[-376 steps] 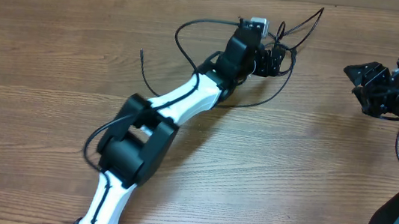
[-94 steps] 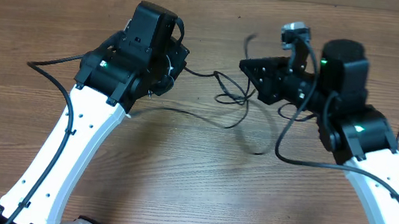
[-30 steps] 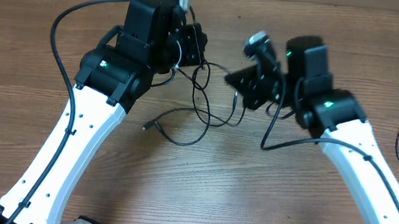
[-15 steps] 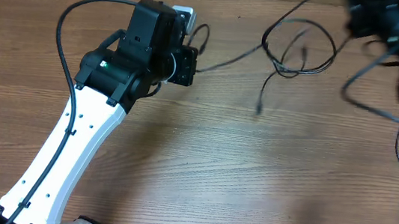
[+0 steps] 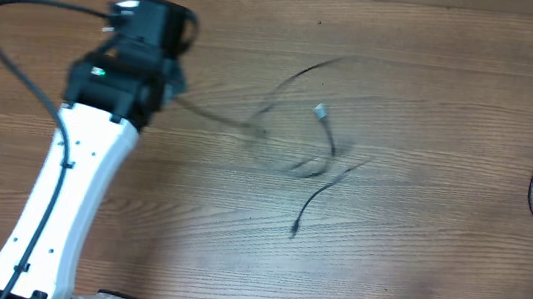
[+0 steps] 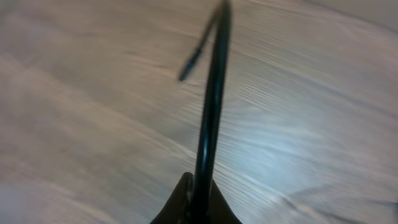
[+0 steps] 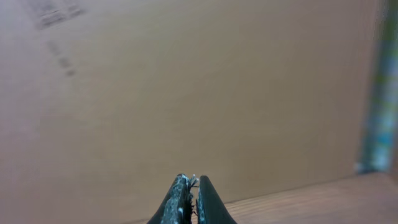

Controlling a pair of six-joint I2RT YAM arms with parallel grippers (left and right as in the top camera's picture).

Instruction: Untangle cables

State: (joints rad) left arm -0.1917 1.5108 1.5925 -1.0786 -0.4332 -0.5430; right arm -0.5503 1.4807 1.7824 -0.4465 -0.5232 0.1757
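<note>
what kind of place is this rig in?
Probably a robotics lab bench: a bare wood-grain table, a white-and-black robot arm mounted at its edge, and thin black cables strewn across it.

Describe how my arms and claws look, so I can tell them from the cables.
The left arm is a long white link with bulky black joint housings, a small green light on one and a thick black wire looping off it. The left claw is dark and tapered. The right claw is dark too, with pale scuffs near its tips.
</note>
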